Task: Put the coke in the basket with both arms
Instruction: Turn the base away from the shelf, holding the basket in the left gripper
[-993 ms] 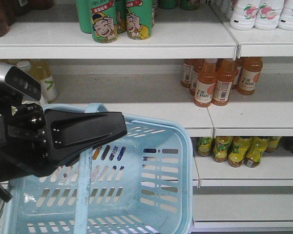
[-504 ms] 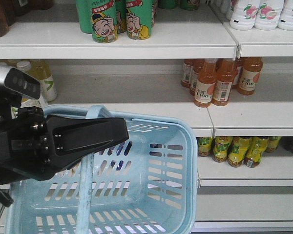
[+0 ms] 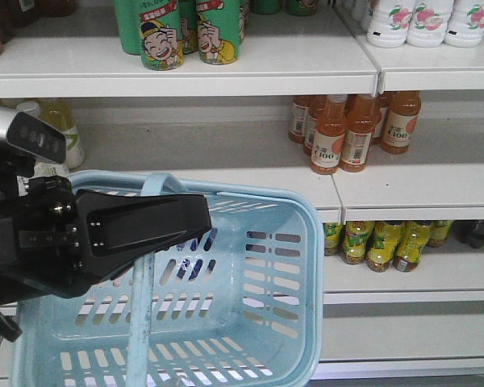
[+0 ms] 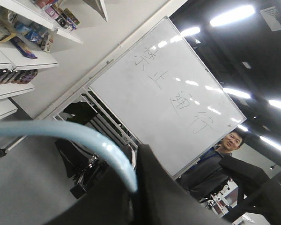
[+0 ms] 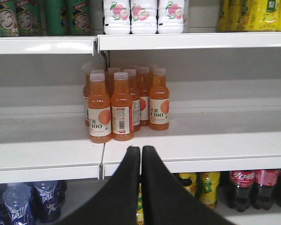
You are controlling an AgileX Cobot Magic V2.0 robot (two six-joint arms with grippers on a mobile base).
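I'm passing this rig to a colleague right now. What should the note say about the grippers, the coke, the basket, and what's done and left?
The left gripper is shut on the handle of the basket, which is in front of the shelves.
The right gripper is shut and empty, facing the orange bottles.
The coke is in view: the cola bottles on the lower shelf.
No can shows in the visible part of the basket.
Done: basket gripped.
Left: take the coke, probably with the right gripper, and put it in the basket.
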